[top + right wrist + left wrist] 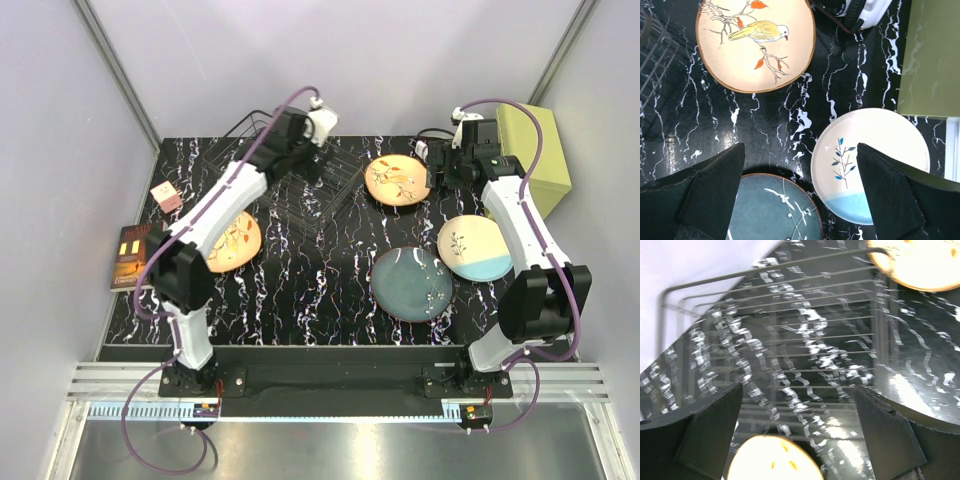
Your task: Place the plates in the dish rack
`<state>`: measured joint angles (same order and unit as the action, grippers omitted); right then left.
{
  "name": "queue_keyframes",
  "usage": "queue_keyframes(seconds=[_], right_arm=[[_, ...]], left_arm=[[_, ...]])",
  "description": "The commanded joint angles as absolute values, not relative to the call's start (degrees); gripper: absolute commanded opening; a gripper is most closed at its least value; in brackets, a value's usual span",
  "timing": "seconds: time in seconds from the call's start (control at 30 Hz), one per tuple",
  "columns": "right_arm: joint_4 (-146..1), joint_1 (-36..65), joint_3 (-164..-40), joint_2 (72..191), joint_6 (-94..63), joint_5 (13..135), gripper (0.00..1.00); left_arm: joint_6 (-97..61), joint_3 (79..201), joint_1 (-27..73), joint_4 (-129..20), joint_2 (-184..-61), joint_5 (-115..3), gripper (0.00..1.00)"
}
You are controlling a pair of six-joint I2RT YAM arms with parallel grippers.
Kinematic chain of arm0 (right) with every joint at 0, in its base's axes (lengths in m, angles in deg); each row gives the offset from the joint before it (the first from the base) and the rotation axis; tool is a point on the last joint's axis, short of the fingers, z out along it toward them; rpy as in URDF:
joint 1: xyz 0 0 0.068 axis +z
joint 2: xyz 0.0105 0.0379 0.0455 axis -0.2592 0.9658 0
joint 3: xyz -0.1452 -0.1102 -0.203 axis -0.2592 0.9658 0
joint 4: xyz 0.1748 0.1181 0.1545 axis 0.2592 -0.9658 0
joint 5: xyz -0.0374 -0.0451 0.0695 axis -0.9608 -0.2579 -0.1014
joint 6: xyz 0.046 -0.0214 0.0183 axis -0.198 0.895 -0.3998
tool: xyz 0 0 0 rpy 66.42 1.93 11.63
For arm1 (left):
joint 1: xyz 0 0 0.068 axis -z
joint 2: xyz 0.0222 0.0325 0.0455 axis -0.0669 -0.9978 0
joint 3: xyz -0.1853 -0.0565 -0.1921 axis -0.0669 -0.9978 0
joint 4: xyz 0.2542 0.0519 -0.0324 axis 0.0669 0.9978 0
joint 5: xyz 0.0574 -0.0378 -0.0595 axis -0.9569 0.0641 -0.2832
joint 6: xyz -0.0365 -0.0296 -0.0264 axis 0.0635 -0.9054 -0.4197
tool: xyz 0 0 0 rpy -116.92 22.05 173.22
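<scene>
The black wire dish rack (318, 185) stands at the back middle of the mat and holds no plates; its wires fill the left wrist view (790, 340). One orange plate (397, 180) lies to its right, another orange plate (232, 242) to its left. The teal plate (412, 283) and the cream plate with a blue segment (474, 247) lie front right. My left gripper (312, 165) hovers over the rack, open and empty (799, 425). My right gripper (438, 170) is open and empty (800, 195), above the mat between the orange bird plate (755, 42), teal plate (772, 210) and cream plate (870, 165).
A yellow-green box (535, 155) stands at the back right, close to the right arm, and shows in the right wrist view (930, 55). A book (130, 255) and a small pink box (167, 197) lie at the left edge. Walls close in on both sides.
</scene>
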<state>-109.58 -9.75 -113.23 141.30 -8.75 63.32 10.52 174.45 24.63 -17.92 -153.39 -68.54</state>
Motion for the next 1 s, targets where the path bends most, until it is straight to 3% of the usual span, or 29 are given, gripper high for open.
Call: queue_keyframes(seconds=[0.0,0.13,0.27,0.4,0.97], right_arm=[[-108.6,-9.5,-117.3,143.3,-7.0,60.4,1.00],[-106.8,-9.5,-116.8,144.0,0.8,62.9,1.00],[-105.9,-9.5,-117.1,145.4,-0.4,66.1,1.00],[-106.1,-9.7,-118.5,146.8,-2.0,70.8,1.00],[-108.5,-9.6,-122.0,150.4,-0.4,71.4,1.00]], left_arm=[[11.2,177.9,28.9,-16.7,-160.1,-70.2,0.99],[11.0,181.3,30.4,-14.7,-163.1,-69.3,0.99],[10.9,181.5,30.4,-15.2,-165.4,-70.1,0.89],[10.6,180.7,30.4,-15.8,-166.1,-67.8,0.87],[9.3,176.2,29.6,-18.5,-167.3,-60.9,0.74]])
